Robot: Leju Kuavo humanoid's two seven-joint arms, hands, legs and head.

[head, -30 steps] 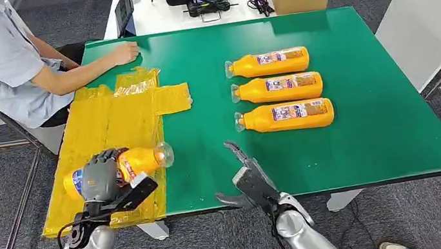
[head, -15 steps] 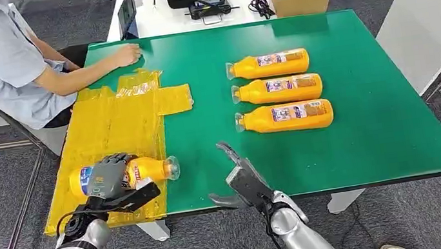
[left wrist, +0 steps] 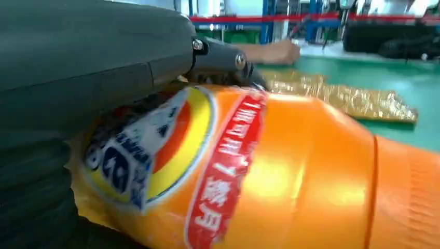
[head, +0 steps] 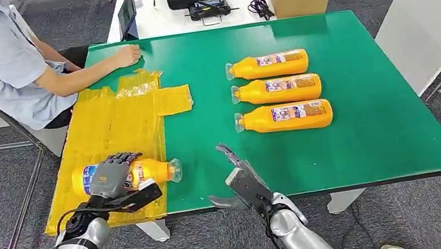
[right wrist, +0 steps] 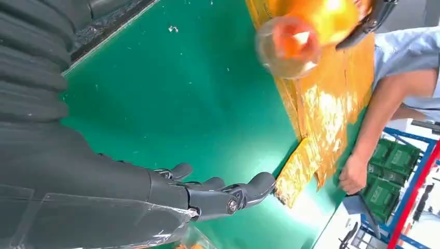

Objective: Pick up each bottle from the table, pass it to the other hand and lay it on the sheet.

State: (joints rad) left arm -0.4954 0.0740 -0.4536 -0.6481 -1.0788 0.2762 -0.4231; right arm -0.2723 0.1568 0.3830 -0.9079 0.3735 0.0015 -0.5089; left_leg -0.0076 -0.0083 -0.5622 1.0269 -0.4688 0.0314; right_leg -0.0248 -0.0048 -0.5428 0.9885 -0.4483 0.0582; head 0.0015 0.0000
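My left hand is wrapped over the labelled middle of an orange bottle, fingers curled across the top of it. The bottle lies on its side at the near end of the yellow sheet, its clear cap pointing right and reaching just past the sheet's edge over the green table. Whether it rests fully on the sheet or is held just above it, I cannot tell. In the left wrist view the bottle sits tight against my palm, the label wrinkled.

My right hand holds nothing; its fingers are spread and extended at the near table edge, a little right of the bottle's cap.

Three more orange bottles lie in a column at the middle right of the table: far, middle and near, all with caps pointing left.

They look full, so I judge them fairly heavy, with smooth rounded plastic that would roll or slip. The broad labelled belly is where I would take hold, across the width, not at the narrow neck.

A seated person's hand rests at the far left corner of the table, beyond the sheet.
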